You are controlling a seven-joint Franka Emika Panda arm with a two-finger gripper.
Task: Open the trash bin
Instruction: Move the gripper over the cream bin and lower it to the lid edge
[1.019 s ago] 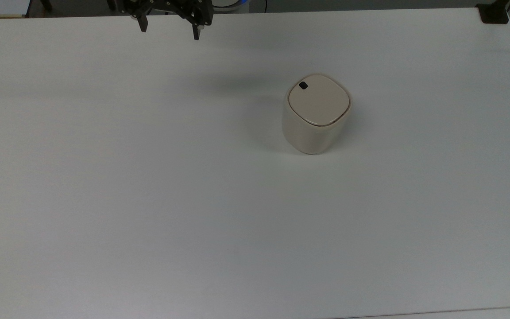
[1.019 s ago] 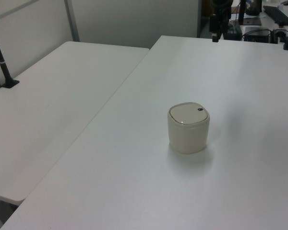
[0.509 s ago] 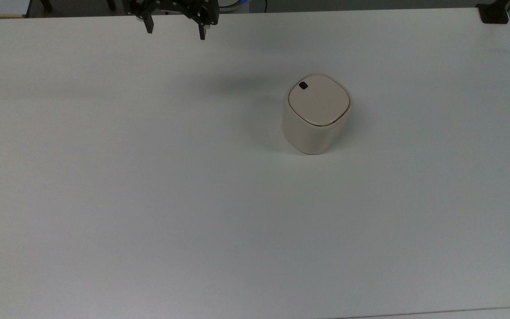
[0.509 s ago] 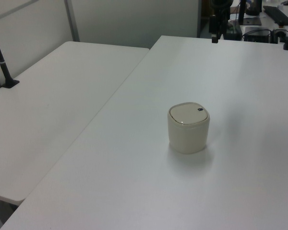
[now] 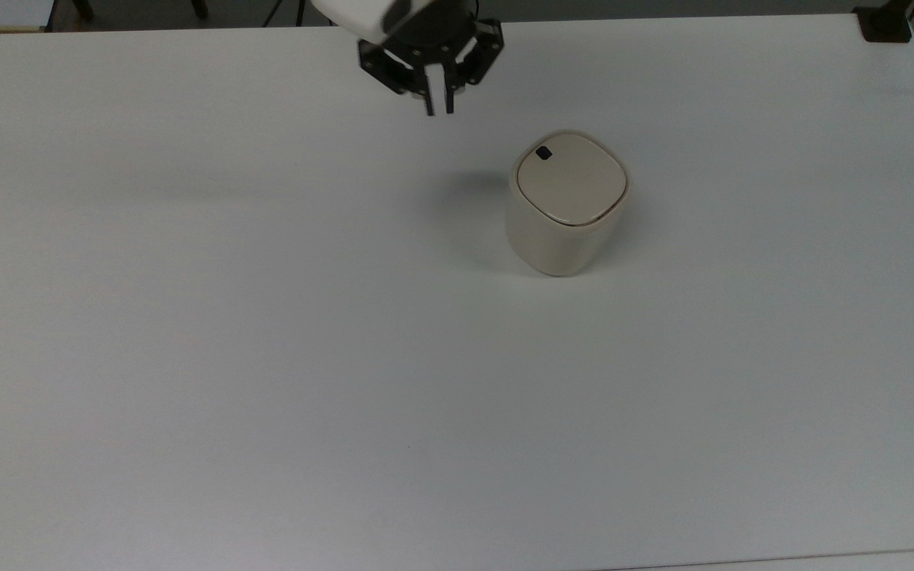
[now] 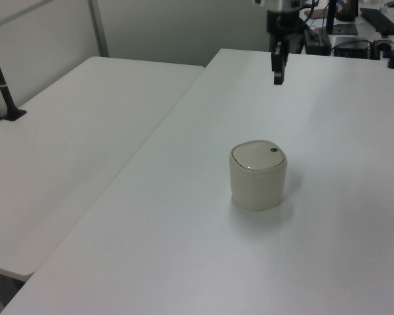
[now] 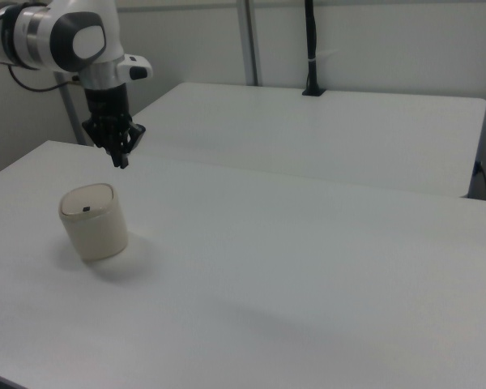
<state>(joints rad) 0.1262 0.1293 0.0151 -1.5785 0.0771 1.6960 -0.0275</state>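
Up high in the top view, the gripper (image 5: 439, 109) hangs over the table (image 5: 187, 317) with its two fingers slightly apart, holding nothing. To its right and a bit lower sits the bin (image 5: 566, 202), smooth cream plastic with rounded corners. Its flat lid is shut, and the little black button (image 5: 543, 154) sits on the upper-left corner.

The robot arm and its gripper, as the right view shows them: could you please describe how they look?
The arm is built of rounded, glossy white shells with grey bands and dark joint faces between the segments. At its end sits a black two-finger gripper on a black, angular body; in the top view the gripper has thin, dark fingers on an open black frame. A dark cable trails behind the arm.
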